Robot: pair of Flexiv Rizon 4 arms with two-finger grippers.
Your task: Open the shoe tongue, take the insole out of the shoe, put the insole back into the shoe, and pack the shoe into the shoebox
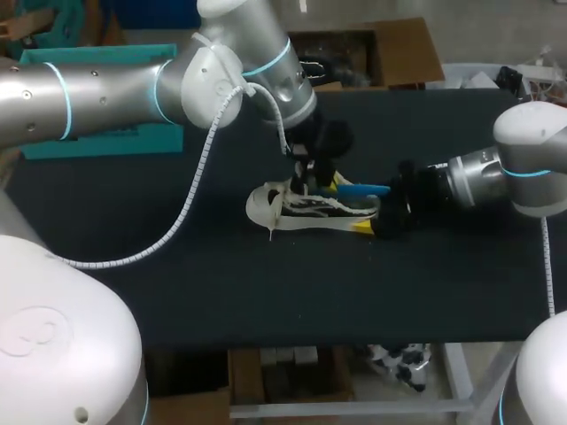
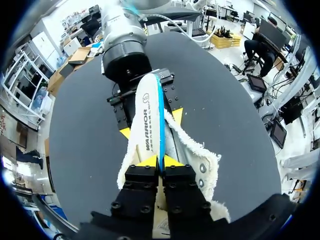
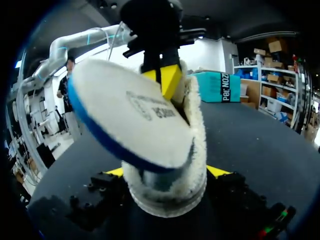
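Shoe (image 1: 306, 210) lies mid-worktop (image 1: 177, 283). L end effector (image 2: 160, 161), at shoe's 12 o'clock, is pinched tight on insole (image 2: 148, 110) edge, w/ insole angled partly out, prob. to slide it free. R end effector (image 3: 167, 172) clamps shoe from 3 o'clock, likely bracing it.

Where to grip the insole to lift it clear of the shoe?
Mid-length, across its flat faces, from above the shoe: the insole stands on edge, thin enough to pinch, as the left gripper has it. The right gripper occupies the heel end.
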